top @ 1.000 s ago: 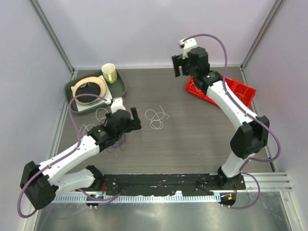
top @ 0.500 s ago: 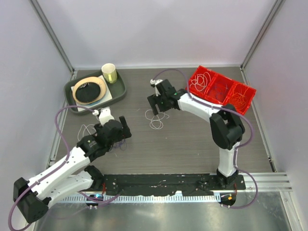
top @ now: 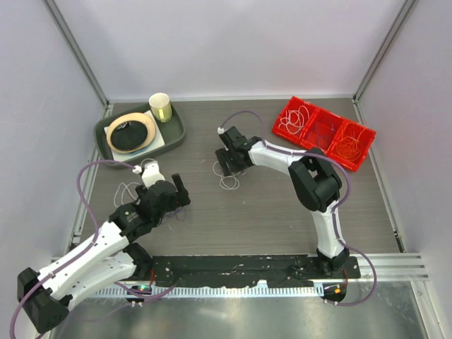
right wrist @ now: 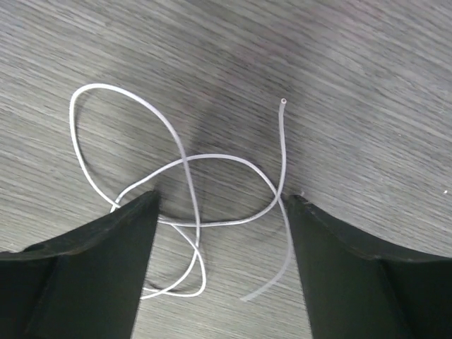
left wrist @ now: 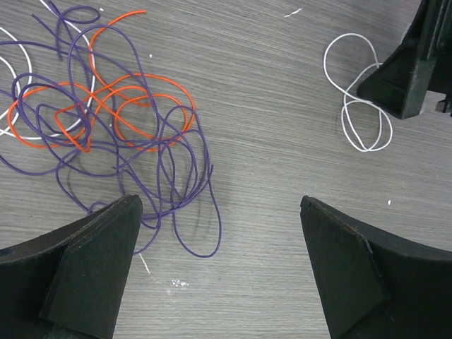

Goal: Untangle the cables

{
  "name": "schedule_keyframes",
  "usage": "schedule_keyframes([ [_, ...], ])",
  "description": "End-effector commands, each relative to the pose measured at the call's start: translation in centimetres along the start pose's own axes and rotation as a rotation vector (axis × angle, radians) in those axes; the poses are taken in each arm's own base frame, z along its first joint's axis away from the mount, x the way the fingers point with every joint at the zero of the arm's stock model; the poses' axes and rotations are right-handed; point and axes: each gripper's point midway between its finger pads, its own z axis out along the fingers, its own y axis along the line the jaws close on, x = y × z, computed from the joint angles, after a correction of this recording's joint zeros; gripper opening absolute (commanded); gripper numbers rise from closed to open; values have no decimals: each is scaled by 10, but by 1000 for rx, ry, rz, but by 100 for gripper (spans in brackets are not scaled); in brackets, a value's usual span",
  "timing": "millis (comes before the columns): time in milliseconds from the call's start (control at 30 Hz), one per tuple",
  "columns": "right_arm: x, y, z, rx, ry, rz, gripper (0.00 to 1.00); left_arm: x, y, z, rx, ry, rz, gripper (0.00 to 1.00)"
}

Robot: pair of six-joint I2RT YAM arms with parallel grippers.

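Observation:
A tangle of purple, orange-red and white cables lies on the table just ahead of my left gripper, which is open and empty over bare wood. In the top view that left gripper overlaps the tangle, which the arm partly hides. A separate white cable lies in loose loops at mid-table. My right gripper hovers low over it, open, with its fingers either side of the loops and not closed on them. In the top view the right gripper covers part of the white cable.
A red three-compartment bin at the back right holds white cable and orange cable. A green tray at the back left carries a cup and a tape ring. Walls enclose the table.
My right arm has swung from above the red bin down to the white loops at mid-table, and its jaws have narrowed slightly. My left arm has drawn back toward the near left.

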Motion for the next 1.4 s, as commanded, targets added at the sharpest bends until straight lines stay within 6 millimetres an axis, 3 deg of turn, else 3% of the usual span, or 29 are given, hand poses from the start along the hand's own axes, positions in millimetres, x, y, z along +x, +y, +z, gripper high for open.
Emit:
schedule_keyframes([
  [0,13,20,10,-1,47,-12,72,-11,-4,-2,25,-47,-37,100],
  [33,16,23,12,-5,56,-13,66,-11,-3,-2,25,-49,-40,100],
  [167,18,30,11,4,52,-9,13,-14,0,-3,15,-69,-52,100],
  [267,5,22,3,73,-8,-4,1,-14,3,-4,6,-77,-56,100],
  [367,-26,6,-22,153,-141,23,1,-16,6,-3,-8,-89,-57,100],
  [433,-59,-3,-56,188,-286,74,1,-16,10,-1,-27,-101,-59,100],
  [467,-56,-8,-61,201,-306,84,1,-17,10,-1,-29,-107,-67,100],
  [500,-64,-13,-75,215,-357,98,1,-16,12,0,-36,-108,-69,100],
  [533,-85,-17,-102,210,-465,134,1,-17,14,0,-47,-118,-71,100],
  [600,-90,-39,-122,272,-533,146,1,-17,15,1,-54,-118,-68,100],
  [633,-104,-46,-143,274,-601,163,1,-18,15,1,-58,-120,-67,100],
  [667,-113,-67,-155,315,-632,189,1,-17,16,1,-63,-117,-63,100],
  [767,-134,-102,-182,348,-693,228,1,-20,18,4,-84,-127,-63,100],
  [800,-139,-130,-187,381,-703,263,1,-19,19,7,-102,-122,-64,100],
  [867,-147,-160,-194,422,-721,298,1,-20,25,13,-139,-110,-75,100],
  [900,-148,-186,-198,461,-723,322,1,-15,24,18,-147,-72,-69,100],
  [933,-154,-196,-204,479,-737,329,1,-16,30,22,-178,-62,-83,100],
  [967,-154,-209,-197,516,-713,312,1,-16,33,25,-191,-49,-89,100],
  [1067,-159,-255,-201,634,-702,335,1,-12,45,38,-262,-2,-129,100],
  [1100,-157,-265,-185,659,-666,333,1,-15,50,41,-284,2,-162,100],
  [1133,-158,-283,-190,703,-661,354,1,-14,54,45,-311,17,-177,100],
  [1167,-157,-290,-186,723,-646,352,1,-15,56,49,-328,18,-217,100],
  [1200,-151,-298,-164,753,-592,341,1,-21,55,52,-331,11,-246,100],
  [1233,-153,-308,-172,833,-572,337,1,-19,60,60,-359,29,-265,100],
  [1300,-151,-316,-160,888,-525,318,1,-28,55,71,-354,20,-297,100],
  [1367,-146,-324,-147,951,-485,317,1,-20,53,84,-372,70,-287,100],
])
